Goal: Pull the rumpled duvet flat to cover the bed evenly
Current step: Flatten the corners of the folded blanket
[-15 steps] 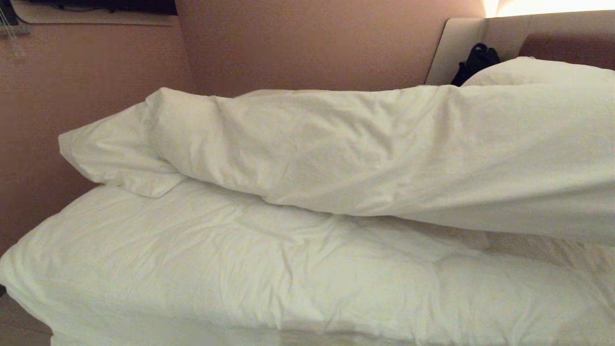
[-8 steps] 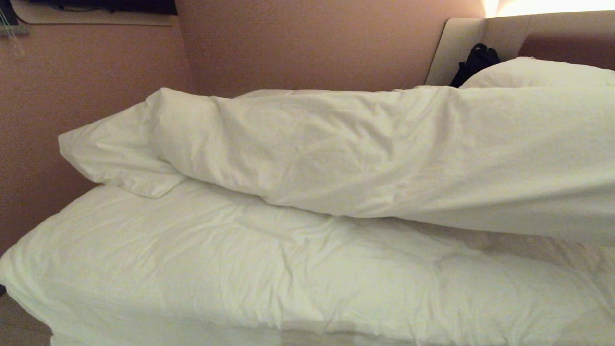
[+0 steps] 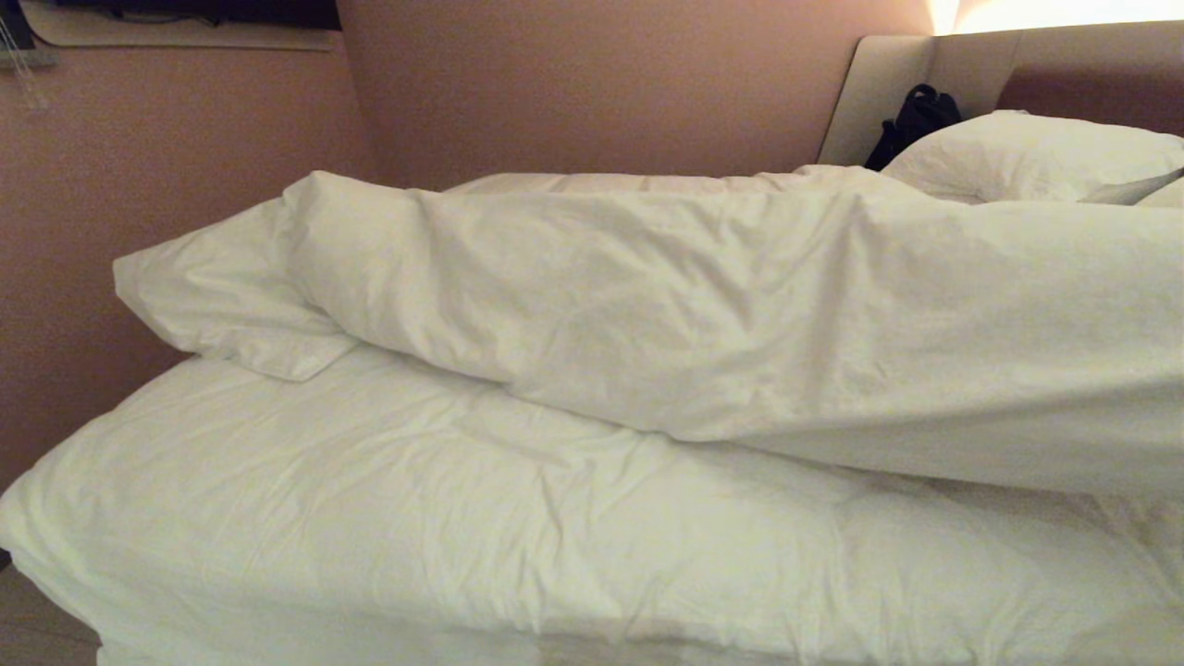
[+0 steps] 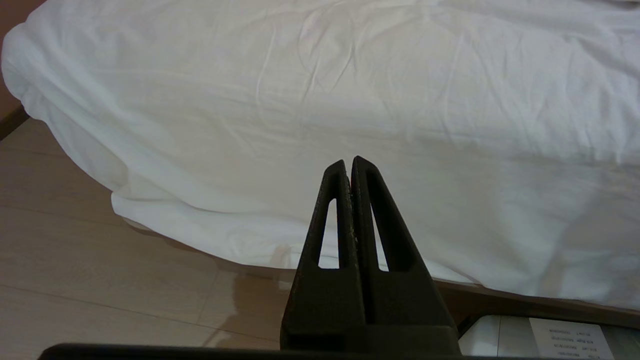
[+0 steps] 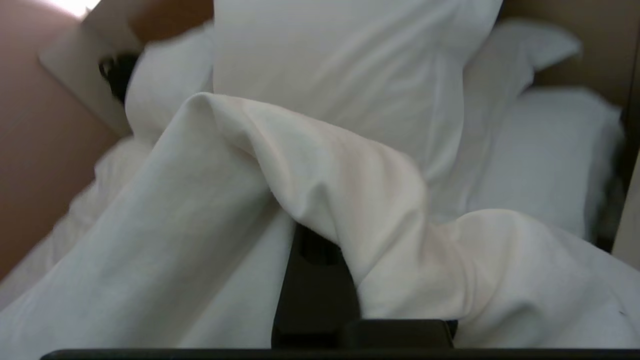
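My left gripper [image 4: 351, 161] hangs low beside the bed [image 3: 55, 638], pointing level at the cloth that drapes over its near edge down toward the pale wood floor [image 4: 90, 260]. Its two black fingers [image 4: 336, 200] are pressed together with nothing between them, and they stand apart from the fabric.

The duvet [image 3: 647, 305] lies across the bed in a thick, wrinkled roll, folded back on itself. A loose corner sticks out at the bed's left edge, by the pink wall [image 3: 573, 83]. In front of the roll, a flatter white layer runs to the near edge. The roll widens and rides higher toward the right edge of the bed.

My right gripper [image 5: 315, 250] is up at that right end, reaching in toward the pillows [image 5: 350, 70] and the headboard [image 3: 980, 55]. Its fingers are mostly buried under a fold of the duvet, closed and pinching the cloth, which humps over them and trails away to either side. A small black object [image 3: 916, 116] sits against the headboard's corner, behind the pillows.
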Tool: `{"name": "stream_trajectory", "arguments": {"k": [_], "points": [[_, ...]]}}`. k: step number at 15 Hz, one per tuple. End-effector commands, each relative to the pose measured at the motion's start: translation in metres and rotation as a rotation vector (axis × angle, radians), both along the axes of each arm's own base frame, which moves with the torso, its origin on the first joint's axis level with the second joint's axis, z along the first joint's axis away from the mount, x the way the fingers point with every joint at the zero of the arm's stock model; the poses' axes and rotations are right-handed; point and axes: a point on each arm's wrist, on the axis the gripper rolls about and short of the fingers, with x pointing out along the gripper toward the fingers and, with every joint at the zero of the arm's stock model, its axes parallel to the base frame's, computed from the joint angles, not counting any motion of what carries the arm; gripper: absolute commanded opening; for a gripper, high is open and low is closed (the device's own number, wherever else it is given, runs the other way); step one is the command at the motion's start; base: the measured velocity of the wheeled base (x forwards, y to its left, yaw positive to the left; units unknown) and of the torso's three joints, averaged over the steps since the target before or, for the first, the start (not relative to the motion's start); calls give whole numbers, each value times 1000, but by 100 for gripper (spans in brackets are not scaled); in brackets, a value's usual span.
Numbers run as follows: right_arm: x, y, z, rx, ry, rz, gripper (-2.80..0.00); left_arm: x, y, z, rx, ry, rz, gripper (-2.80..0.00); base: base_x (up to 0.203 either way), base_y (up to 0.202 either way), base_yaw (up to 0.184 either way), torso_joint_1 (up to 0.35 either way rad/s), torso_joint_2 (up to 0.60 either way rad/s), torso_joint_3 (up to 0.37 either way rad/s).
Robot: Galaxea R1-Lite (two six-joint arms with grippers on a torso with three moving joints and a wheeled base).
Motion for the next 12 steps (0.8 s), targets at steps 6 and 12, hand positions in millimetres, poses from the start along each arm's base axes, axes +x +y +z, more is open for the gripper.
{"name": "stream_trajectory", "arguments": {"k": [6, 12], "points": [[0, 9, -70, 339, 347, 126, -280, 0, 0, 0, -1, 1, 0, -280, 0, 0, 0, 0, 0, 0], [0, 8, -92, 467, 429, 185, 0, 0, 0, 0, -1, 1, 1, -280, 0, 0, 0, 0, 0, 0]]}}
